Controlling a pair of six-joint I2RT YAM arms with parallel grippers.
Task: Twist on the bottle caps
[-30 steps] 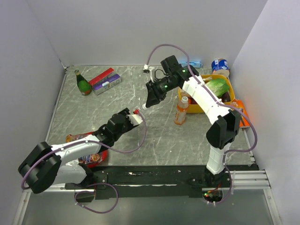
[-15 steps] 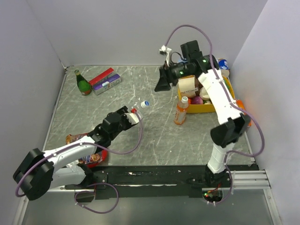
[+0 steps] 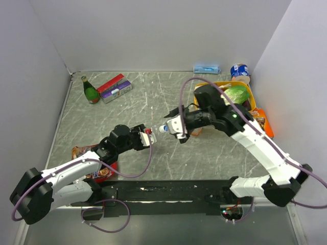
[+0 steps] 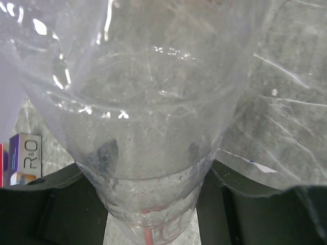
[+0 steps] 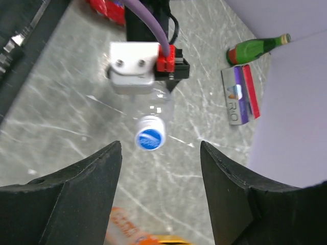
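My left gripper (image 3: 147,137) is shut on a small clear plastic bottle (image 3: 155,131) and holds it on its side, neck pointing right. The bottle (image 4: 153,127) fills the left wrist view between the dark fingers (image 4: 46,209). A blue-topped cap (image 3: 163,128) sits on its neck. In the right wrist view the cap (image 5: 149,138) faces my right gripper (image 5: 159,148), which is open and apart from it. The right gripper (image 3: 177,130) is just right of the cap. An orange bottle (image 5: 122,229) shows at the bottom edge; its whitish cap is hidden.
A green glass bottle (image 3: 91,91) and flat boxes (image 3: 115,88) lie at the back left. A yellow basket (image 3: 247,92) with a green vegetable and a can (image 3: 239,70) are at the back right. A red snack packet (image 3: 102,172) lies under the left arm.
My right arm has swung from the back by the basket down to the middle, so its open gripper now faces the cap. My left gripper moved slightly right with the clear bottle.
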